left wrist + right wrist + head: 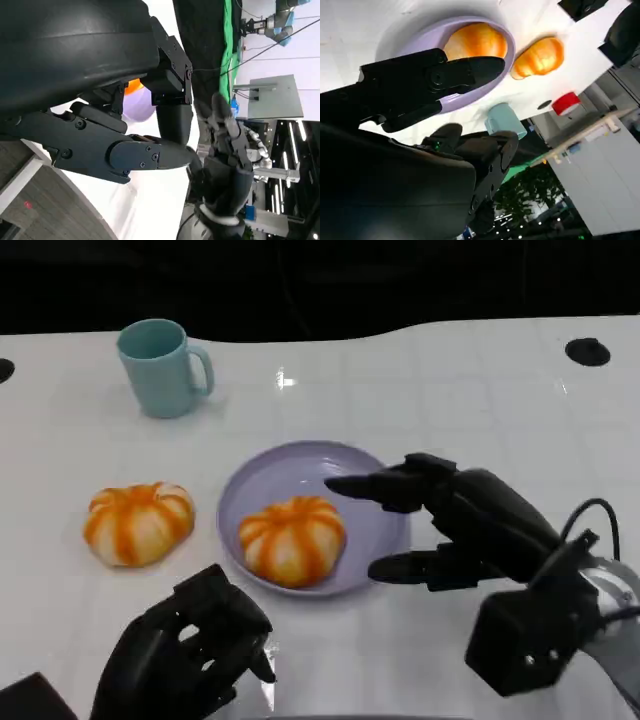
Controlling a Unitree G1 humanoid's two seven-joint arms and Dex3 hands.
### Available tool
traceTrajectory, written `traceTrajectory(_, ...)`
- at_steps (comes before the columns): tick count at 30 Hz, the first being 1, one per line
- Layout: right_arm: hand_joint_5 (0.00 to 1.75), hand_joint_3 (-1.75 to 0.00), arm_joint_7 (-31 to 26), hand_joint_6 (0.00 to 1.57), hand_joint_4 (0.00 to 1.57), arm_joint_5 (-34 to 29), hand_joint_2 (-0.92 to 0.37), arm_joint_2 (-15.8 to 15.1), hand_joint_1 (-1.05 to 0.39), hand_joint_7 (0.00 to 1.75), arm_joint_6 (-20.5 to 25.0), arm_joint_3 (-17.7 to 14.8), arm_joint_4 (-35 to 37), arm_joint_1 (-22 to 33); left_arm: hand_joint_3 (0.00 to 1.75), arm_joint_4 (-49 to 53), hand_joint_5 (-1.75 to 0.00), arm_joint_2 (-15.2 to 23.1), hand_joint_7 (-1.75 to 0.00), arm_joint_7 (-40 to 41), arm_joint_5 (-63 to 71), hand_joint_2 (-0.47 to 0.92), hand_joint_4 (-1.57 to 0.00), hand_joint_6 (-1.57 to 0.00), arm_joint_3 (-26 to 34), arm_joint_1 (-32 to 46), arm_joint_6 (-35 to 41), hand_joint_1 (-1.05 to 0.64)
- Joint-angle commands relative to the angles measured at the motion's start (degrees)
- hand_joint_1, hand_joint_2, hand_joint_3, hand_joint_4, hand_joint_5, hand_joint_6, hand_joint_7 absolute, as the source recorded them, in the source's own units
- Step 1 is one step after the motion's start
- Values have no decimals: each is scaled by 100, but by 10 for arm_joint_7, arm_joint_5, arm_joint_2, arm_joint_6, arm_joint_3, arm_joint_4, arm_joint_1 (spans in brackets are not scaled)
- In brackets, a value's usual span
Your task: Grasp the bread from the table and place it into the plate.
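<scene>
Nearest to me, my left hand (185,655) is hovering low over the near edge of the white counter (450,390), its fingers curled loosely inward and gripping nothing. My right hand (440,525) is sitting a little farther out at the near right, released, with its fingers spread apart and holding nothing; one finger is reaching over the right rim of the plate (380,540) while another is pointing at the rim from just beside it.

The lavender plate is lying near the middle of the counter, and one orange-striped bread (292,538) is resting inside it, toward its near left side. A second bread (138,522) of the same kind is lying on the bare counter to the left of the plate, apart from it and clear of both hands.

Farther back on the left, a light blue mug (160,365) is standing upright with its handle turned to the right. A dark round spot (587,351) is showing at the far right of the counter. I am reading no writing or labels on anything.
</scene>
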Motion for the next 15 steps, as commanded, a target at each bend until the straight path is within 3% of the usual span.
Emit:
traceTrajectory(1,110,-16,-21,66,48,17,-86,-15,-31,54,-31,-27,-23,40,36,-1,-175,6,-149,5,-1,92,-59,-54,5,1,-1,-54)
traceTrajectory(3,124,-27,-35,64,55,20,-80,-12,-27,83,-45,-38,-32,61,36,0,-175,7,-149,3,-3,92,-59,-54,6,0,-1,-55)
traceTrajectory(4,135,-45,-40,63,60,23,-70,-10,-23,101,-51,-42,-34,69,36,1,-175,7,-149,1,-4,92,-59,-53,7,-1,-2,-54)
traceTrajectory(8,165,-113,-51,66,67,39,-38,-7,-11,130,-59,-60,-57,114,36,0,-175,7,-149,3,-4,92,-59,-53,8,-1,2,-54)
traceTrajectory(10,172,-129,-52,65,67,46,-31,-7,-7,138,-60,-67,-69,133,37,0,-175,8,-149,3,-4,92,-59,-53,8,-2,2,-53)
traceTrajectory(15,175,-139,-55,59,71,44,-27,-12,-10,152,-57,-82,-94,166,36,-2,-175,8,-149,4,-5,92,-59,-54,9,-1,9,-54)
